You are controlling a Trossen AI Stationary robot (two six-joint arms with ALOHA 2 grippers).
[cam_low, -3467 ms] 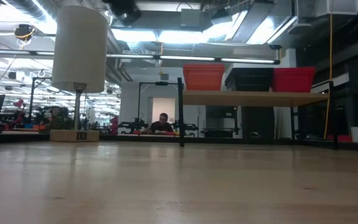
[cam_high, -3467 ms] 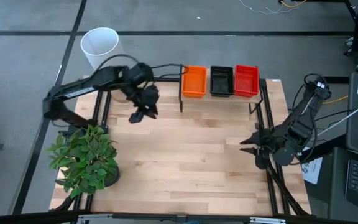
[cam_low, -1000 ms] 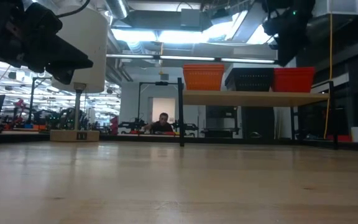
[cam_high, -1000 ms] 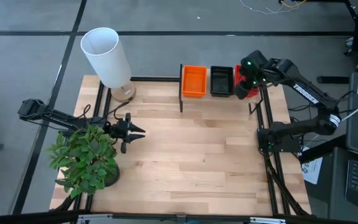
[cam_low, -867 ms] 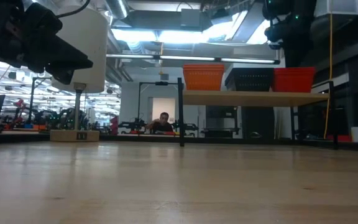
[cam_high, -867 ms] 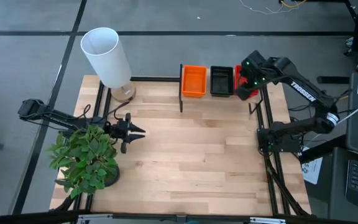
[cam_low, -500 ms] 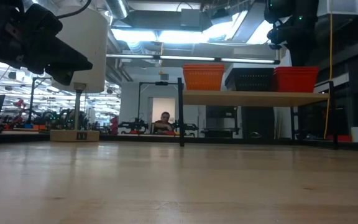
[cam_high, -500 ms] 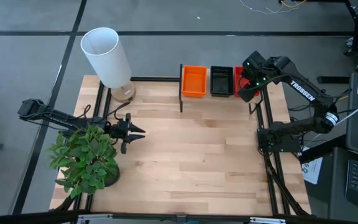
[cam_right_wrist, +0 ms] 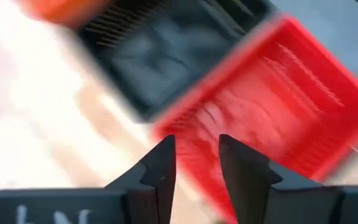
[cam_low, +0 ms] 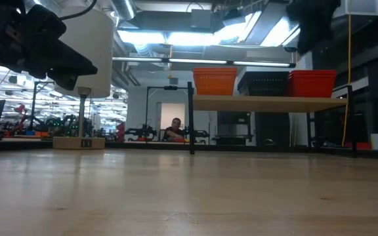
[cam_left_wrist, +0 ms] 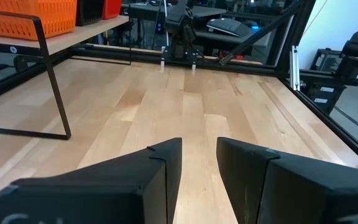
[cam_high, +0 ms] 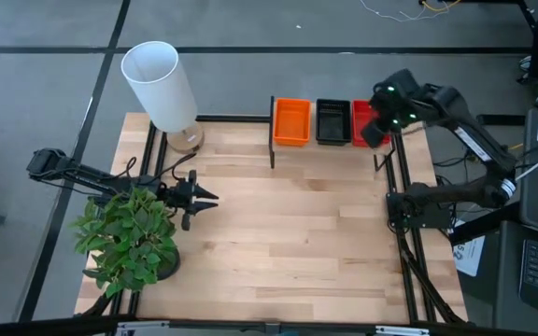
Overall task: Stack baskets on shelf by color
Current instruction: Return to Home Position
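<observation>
orange (cam_high: pixel 291 121), black (cam_high: pixel 332 121) and red (cam_high: pixel 361 114) baskets sit side by side in a row on the shelf (cam_low: pixel 268 103) at the table's (cam_high: pixel 288 233) far edge, orange at the left, black in the middle, red at the right; how many are in each pile cannot be told. the right claw (cam_right_wrist: pixel 196 142) hangs over the red end of the row, released, its fingers a little apart with nothing between them, not touching a basket. the left claw (cam_left_wrist: pixel 199 144) is low at the table's left side, just beside the plant (cam_high: pixel 129 238) and well apart from the shelf, released too, a narrow gap between its fingers, grasping nothing. a lamp (cam_high: pixel 162 84) stands at the far left corner.
</observation>
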